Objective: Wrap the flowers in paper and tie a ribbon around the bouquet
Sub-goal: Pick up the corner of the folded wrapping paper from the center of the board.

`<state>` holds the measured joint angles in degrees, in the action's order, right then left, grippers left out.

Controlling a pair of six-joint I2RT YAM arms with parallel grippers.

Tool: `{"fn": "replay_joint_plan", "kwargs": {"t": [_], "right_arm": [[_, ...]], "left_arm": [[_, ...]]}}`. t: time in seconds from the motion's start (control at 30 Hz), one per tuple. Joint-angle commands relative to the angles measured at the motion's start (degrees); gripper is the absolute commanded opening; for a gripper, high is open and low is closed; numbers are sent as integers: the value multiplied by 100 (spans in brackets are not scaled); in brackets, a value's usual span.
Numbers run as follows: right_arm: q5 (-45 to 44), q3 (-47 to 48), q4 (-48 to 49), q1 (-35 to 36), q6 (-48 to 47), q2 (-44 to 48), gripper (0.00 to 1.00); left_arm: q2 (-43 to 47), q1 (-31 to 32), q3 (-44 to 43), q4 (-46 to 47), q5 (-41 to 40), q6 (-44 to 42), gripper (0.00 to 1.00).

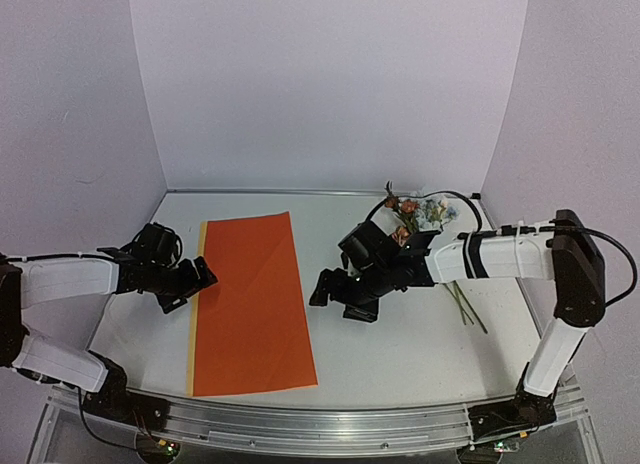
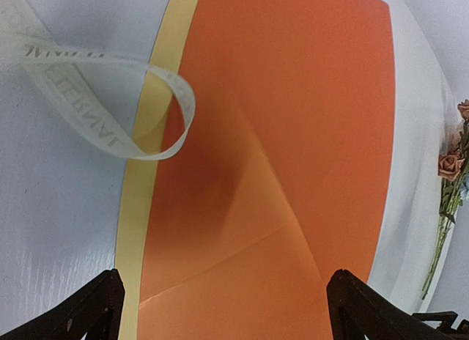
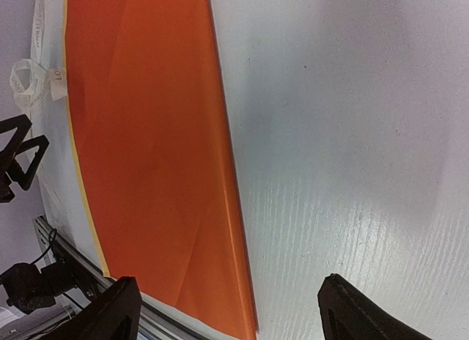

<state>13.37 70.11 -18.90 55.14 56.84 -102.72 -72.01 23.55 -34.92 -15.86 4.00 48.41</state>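
The paper (image 1: 250,304) lies flat on the table, orange face up, folded over so a yellow-tan strip shows along its left edge. My left gripper (image 1: 188,282) hovers open at that left edge, its jaws wide over the strip and the creased orange sheet (image 2: 293,135). The cream ribbon (image 2: 102,127) curls in a loop just beyond it, partly over the strip. My right gripper (image 1: 335,292) is open and empty just right of the paper's right edge (image 3: 146,135). The flowers (image 1: 415,216) lie behind the right arm, stems toward the near right.
The table's (image 1: 400,354) metal front rail (image 1: 320,429) runs close to the paper's near edge. White walls close in the back and both sides. The ribbon (image 3: 26,80) also shows at the far left of the right wrist view.
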Motion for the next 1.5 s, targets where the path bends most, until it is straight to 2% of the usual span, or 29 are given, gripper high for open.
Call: {"fn": "replay_joint_plan", "kwargs": {"t": [0.0,0.47,0.93,1.1,1.3,1.47], "right_arm": [[60,-68,299,80,87,-205,84],[44,-569,318,143,-155,-88,75],[-371,-990,132,284,-266,360,75],[-369,-976,87,367,-265,318,75],[-905,-941,-279,741,-616,599,75],[-1077,-673,-461,1047,-754,323,74]], "left_arm": [[117,84,202,297,-36,261,100],[-174,741,528,654,2,719,94],[-1239,1298,-85,1357,103,726,94],[-808,1299,-91,1039,8,718,96],[-74,1293,5,289,-60,578,99],[188,1287,159,51,-62,635,99]]}}
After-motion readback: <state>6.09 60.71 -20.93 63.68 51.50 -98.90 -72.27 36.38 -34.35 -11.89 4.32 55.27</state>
